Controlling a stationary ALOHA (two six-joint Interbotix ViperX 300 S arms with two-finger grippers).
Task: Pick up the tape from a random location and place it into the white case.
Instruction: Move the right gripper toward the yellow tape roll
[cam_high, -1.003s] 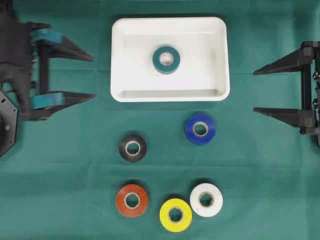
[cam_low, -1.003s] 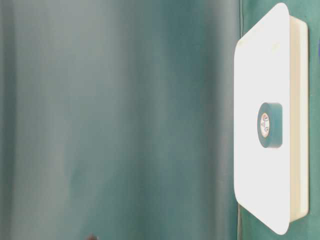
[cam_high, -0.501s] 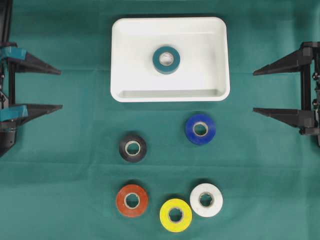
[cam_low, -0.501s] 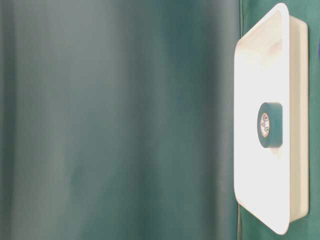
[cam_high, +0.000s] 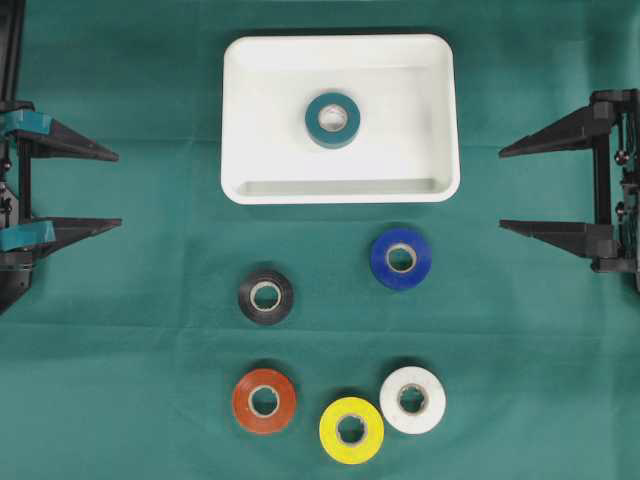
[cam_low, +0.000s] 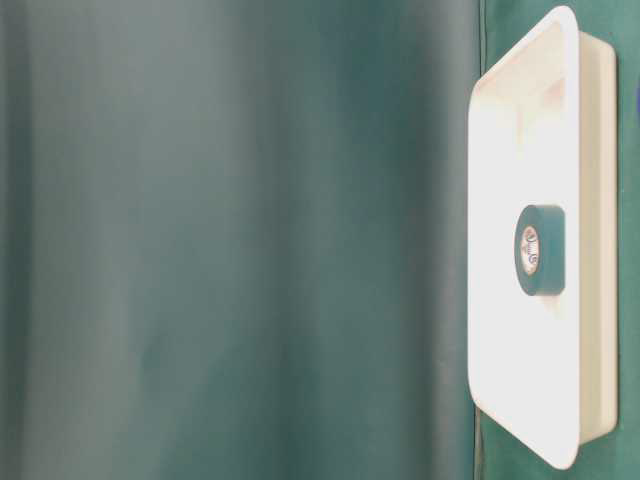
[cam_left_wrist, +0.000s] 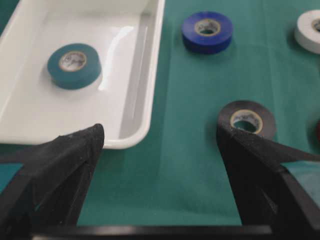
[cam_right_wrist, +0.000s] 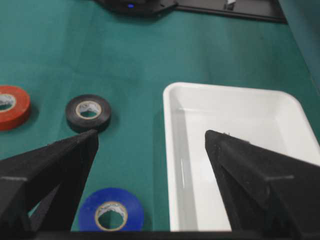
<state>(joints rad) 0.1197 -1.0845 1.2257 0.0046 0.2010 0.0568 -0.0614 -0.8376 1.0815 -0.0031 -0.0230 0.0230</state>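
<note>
The white case (cam_high: 247, 120) stands at the top middle of the green cloth. A teal tape roll (cam_high: 333, 119) lies flat inside it, also in the left wrist view (cam_left_wrist: 74, 65) and the table-level view (cam_low: 541, 249). On the cloth lie blue (cam_high: 401, 258), black (cam_high: 266, 296), orange (cam_high: 264, 400), yellow (cam_high: 351, 430) and white (cam_high: 413, 399) rolls. My left gripper (cam_high: 118, 188) is open and empty at the left edge. My right gripper (cam_high: 501, 189) is open and empty at the right edge.
The case rim (cam_left_wrist: 135, 140) sits just ahead of my left jaws, the black roll (cam_left_wrist: 247, 118) at their right. In the right wrist view the blue roll (cam_right_wrist: 111, 215) and case edge (cam_right_wrist: 167, 160) lie between the jaws.
My left gripper has pulled back from beside the case to the left edge, jaws still open. My right gripper has shifted slightly. The teal roll stays in the case.
</note>
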